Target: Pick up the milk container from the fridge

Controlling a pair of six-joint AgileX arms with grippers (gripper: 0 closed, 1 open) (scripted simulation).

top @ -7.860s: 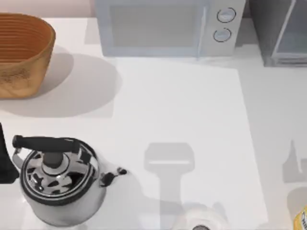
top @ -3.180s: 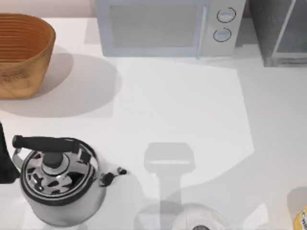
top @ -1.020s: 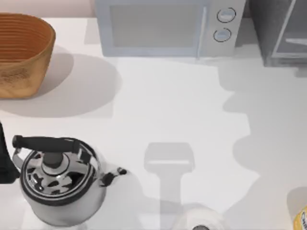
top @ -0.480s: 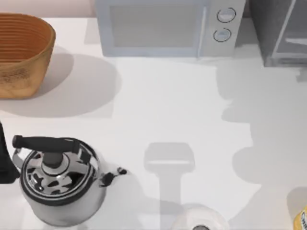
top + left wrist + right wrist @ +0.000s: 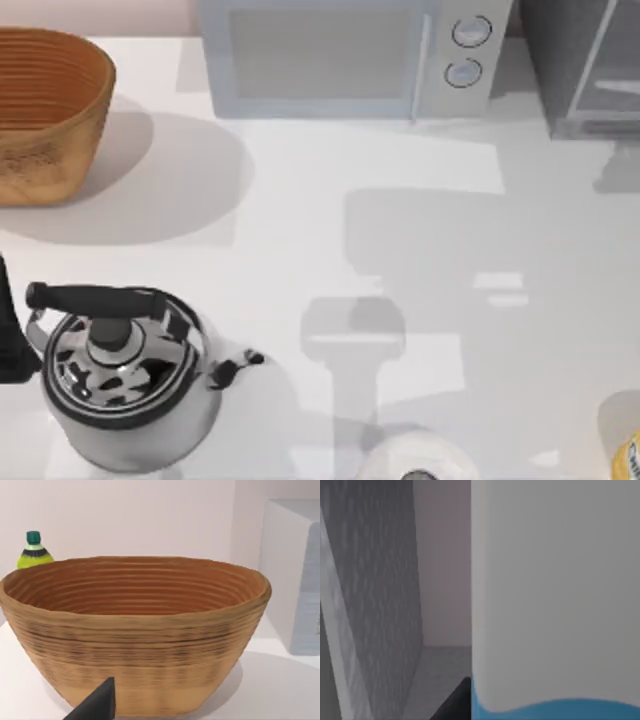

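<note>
The milk container (image 5: pixel 555 605) stood right against the right gripper, inside the fridge (image 5: pixel 375 595); whether it was clamped, I cannot tell. Withdrawing carelessly risked clipping the fridge wall.

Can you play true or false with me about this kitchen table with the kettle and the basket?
1. The kettle stands at the table's near left. True.
2. The woven basket has fruit in it. False: the left wrist view looks into the basket and its inside is bare.
3. The microwave has two round dials. True.
4. The fridge is at the far left of the table. False: it stands at the far right, beside the microwave.
5. A bottle with a green cap peeks up behind the basket. True.
6. The milk container is far from the right wrist camera. False: its white and blue side is very close in that view.
</note>
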